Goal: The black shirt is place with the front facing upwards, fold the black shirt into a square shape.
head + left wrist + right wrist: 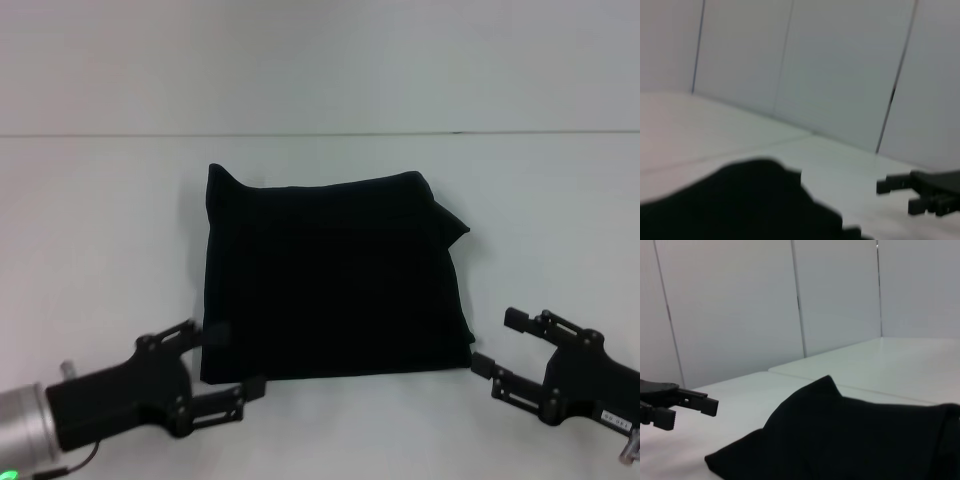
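Black shirt (335, 280): being displayed folded into a near-square block at the centre of the white table (100, 250). Plain black cloth is being presented on top; lettering and neck label are not being shown. A small flap is protruding at the block's 2 o'clock corner, and a point is being raised at its 11 o'clock corner. Fold layers are hard to make out against the dark cloth.

Left gripper (226, 362): being held at the block's 7 o'clock corner, fingers spread apart, one at the shirt's side edge, the other just below its near edge. Whether cloth is being touched cannot be told.

Right gripper (501, 346): being held at the block's 5 o'clock corner, just beside it, fingers spread apart with nothing between them.

Both arms are being cut off by the picture's side edges. In the wrist views the shirt (740, 205) (840, 435) is being shown only in part.
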You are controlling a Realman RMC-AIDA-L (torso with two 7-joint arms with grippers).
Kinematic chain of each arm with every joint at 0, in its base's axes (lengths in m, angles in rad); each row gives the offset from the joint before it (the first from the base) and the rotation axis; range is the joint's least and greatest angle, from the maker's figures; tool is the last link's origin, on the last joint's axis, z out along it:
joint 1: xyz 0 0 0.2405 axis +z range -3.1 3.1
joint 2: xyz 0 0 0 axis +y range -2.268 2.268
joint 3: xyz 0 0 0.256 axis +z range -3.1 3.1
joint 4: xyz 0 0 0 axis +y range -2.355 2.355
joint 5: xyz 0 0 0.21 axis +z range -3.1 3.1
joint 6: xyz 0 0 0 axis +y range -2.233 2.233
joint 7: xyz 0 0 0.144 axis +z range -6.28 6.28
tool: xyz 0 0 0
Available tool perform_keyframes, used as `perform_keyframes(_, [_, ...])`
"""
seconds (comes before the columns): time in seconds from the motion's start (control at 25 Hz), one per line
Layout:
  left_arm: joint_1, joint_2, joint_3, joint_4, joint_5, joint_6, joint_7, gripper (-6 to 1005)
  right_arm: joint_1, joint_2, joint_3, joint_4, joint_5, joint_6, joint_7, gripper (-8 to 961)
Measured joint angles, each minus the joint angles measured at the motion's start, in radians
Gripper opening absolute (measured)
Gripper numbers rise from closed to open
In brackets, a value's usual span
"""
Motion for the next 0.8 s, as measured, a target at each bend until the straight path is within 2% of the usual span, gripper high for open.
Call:
perform_keyframes(0.08, [0.019,0.0,-0.05,-0.008,0.03,0.001,0.017,877,-0.005,0.0,-0.002,0.016,0.0,0.011,-0.02,793])
perform_keyframes(0.28, [0.04,-0.002,-0.088,-0.021,0.031,0.005,0.07,877,-0.013,0.0,-0.003,0.047,0.0,0.041,-0.064,794])
perform_keyframes(0.8, [0.038,0.0,-0.095,-0.037,0.041,0.016,0.076,878,-0.015,0.001,0.003,0.062,0.005,0.035,-0.084,794])
